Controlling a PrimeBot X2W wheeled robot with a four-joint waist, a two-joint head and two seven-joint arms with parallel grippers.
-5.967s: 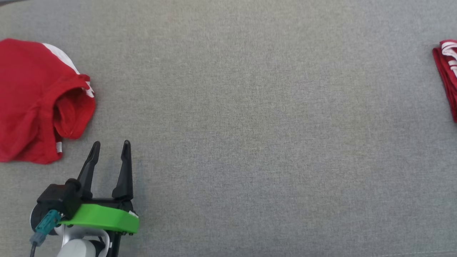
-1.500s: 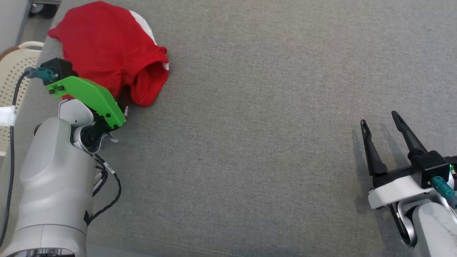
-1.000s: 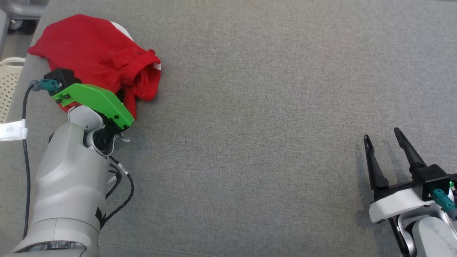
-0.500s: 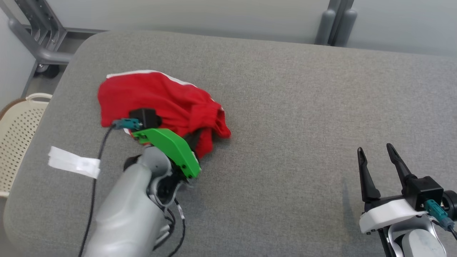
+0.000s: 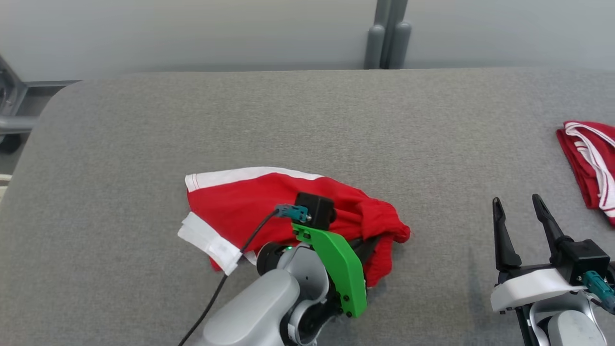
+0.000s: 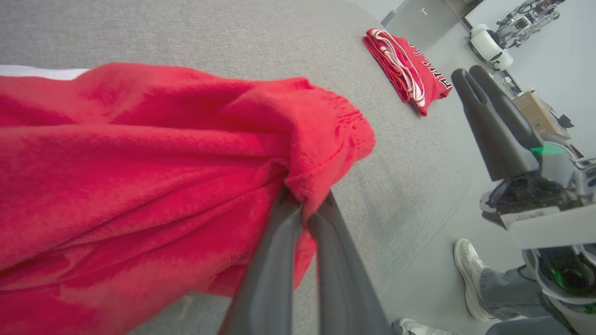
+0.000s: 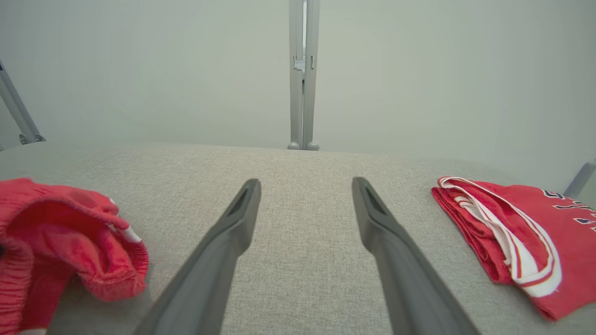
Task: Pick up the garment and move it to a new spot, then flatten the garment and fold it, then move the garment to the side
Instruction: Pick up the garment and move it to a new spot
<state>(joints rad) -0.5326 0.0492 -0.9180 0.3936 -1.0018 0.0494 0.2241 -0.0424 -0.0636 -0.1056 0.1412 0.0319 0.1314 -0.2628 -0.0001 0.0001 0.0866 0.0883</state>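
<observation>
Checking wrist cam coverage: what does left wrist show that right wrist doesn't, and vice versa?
Left wrist: left hand pinched shut on a fold of the red garment, plus a person's shoe on the floor.
Right wrist: grey post standing behind the cushion.
Both: the red garment, the folded red jersey, the cushion, the right hand.

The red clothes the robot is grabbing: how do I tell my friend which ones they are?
Look at the big grey padded table. Near its front middle is a red garment with a white band. Unlike the folded red garment at the far right, it is crumpled and pinched by the left gripper.
</observation>
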